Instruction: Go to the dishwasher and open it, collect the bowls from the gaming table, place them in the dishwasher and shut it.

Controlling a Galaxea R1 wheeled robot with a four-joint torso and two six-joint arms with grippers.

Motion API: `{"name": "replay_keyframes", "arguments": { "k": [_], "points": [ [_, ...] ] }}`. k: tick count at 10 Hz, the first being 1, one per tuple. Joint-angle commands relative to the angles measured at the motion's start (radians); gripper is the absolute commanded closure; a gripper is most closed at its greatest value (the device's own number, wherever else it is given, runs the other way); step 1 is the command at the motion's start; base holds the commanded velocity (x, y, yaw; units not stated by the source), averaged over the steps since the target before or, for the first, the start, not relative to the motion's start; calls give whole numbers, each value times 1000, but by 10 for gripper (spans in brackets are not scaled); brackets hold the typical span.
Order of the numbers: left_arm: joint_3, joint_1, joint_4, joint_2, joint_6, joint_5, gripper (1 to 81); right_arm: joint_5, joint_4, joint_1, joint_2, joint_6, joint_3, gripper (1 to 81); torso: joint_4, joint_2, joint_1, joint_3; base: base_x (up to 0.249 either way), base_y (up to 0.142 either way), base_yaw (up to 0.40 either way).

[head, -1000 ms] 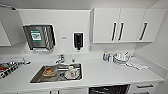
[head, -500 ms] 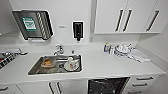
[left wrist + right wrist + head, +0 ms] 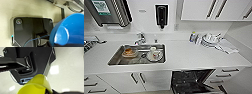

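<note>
Dishwasher (image 3: 191, 82) stands open under the white counter (image 3: 189, 56), right of the sink (image 3: 137, 55), dark racks exposed. Blue bowl (image 3: 69, 30) rides at the left gripper, yellow bowl (image 3: 36, 85) at the right gripper; whether either claw is clamped cannot be told. Both bowls look light, rigid and glossy, probably slippery; a rim pinch seems the best hold.

Black screw-cornered base plate (image 3: 28, 30), blue cable (image 3: 36, 39)

The white counter (image 3: 184, 56) carries stacked dishes (image 3: 210, 39) (beside a cloth (image 3: 227, 46)) and a sink (image 3: 137, 54).
</note>
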Motion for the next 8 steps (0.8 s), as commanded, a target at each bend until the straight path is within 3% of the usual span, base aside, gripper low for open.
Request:
{"name": "replay_keyframes", "arguments": {
  "k": [1, 5, 7, 8],
  "points": [
    [90, -159, -17, -17, -11, 155, 811, -65, 1, 8, -28, 2, 9, 811, 0, 0, 0, 3, 0, 0, 0],
    [215, -388, -22, -35, -34, 350, 811, -65, 1, 12, -29, 2, 10, 811, 0, 1, 1, -28, 0, 0, 0],
    [247, -514, -20, -6, -60, 498, 811, -65, 1, 16, -28, 2, 15, 811, 0, 1, 1, -29, 0, 0, 0],
    [265, -572, -20, 17, -78, 570, 811, -62, -1, 16, -26, 2, 17, 811, 0, 1, 1, -87, 0, 0, 0]
  ]
}}
